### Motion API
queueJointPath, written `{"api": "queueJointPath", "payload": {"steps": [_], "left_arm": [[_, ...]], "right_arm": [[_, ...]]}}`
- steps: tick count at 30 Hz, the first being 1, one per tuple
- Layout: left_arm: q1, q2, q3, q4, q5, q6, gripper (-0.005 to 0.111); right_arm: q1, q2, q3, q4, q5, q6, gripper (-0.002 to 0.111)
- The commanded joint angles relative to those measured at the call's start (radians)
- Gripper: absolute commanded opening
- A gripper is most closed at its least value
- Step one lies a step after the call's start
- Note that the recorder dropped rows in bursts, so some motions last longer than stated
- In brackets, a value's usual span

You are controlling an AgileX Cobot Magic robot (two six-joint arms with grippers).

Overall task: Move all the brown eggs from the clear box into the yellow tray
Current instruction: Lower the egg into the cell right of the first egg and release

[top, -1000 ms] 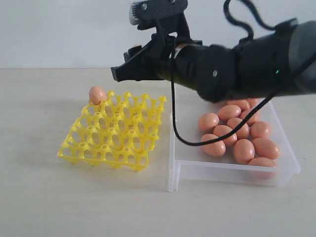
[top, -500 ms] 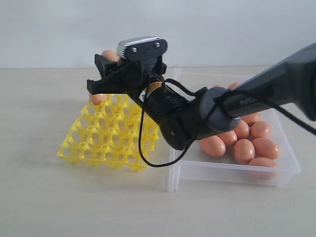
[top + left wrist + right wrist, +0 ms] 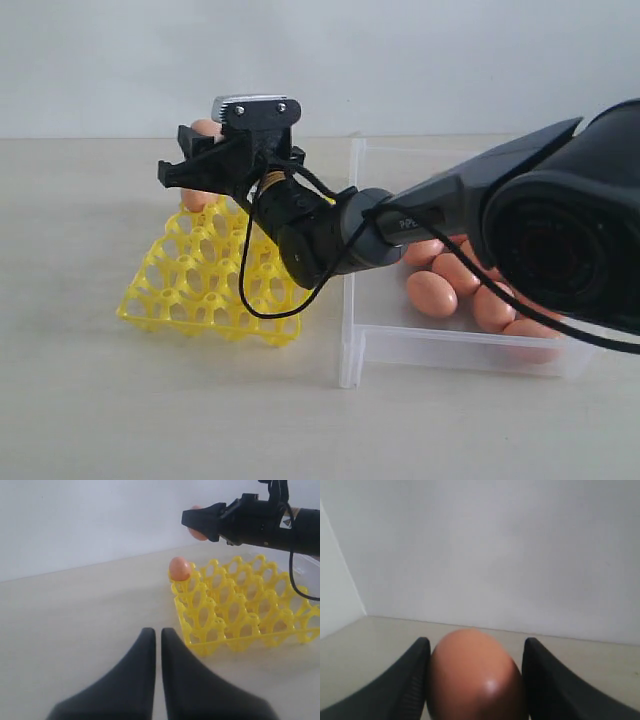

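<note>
Well, I see a pale beige bench (image 3: pixel 120 400) under a plain white wall (image 3: pixel 450 60). My right jaws are clamped on one brown egg (image 3: pixel 472 677). Directly under them sits the yellow tray (image 3: pixel 200 300), one tray, with a single seated egg (image 3: pixel 179 568) in the corner cup just below those jaws. To the right of them, under the arm, lies the one clear box (image 3: pixel 400 345); its loose eggs (image 3: pixel 432 293) are partly hidden, so I cannot count them. My left jaws are closed and empty, the tray ahead of them.

Pale wall (image 3: pixel 450 60), beige tabletop (image 3: pixel 80 400)
</note>
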Motion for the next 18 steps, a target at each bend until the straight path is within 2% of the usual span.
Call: {"api": "queueJointPath", "payload": {"steps": [1, 5, 14, 18], "left_arm": [[-0.006, -0.003, 0.004, 0.002, -0.004, 0.0, 0.004], [-0.006, -0.003, 0.004, 0.002, -0.004, 0.0, 0.004], [-0.006, -0.003, 0.004, 0.002, -0.004, 0.0, 0.004], [-0.006, -0.003, 0.004, 0.002, -0.004, 0.0, 0.004]], "right_arm": [[-0.008, 0.041, -0.008, 0.113, -0.05, -0.004, 0.0], [-0.016, 0.074, -0.023, 0.109, -0.052, -0.002, 0.0], [-0.027, 0.119, -0.115, 0.091, 0.093, 0.0, 0.0], [-0.027, 0.119, -0.117, 0.091, 0.104, 0.0, 0.0]]}}
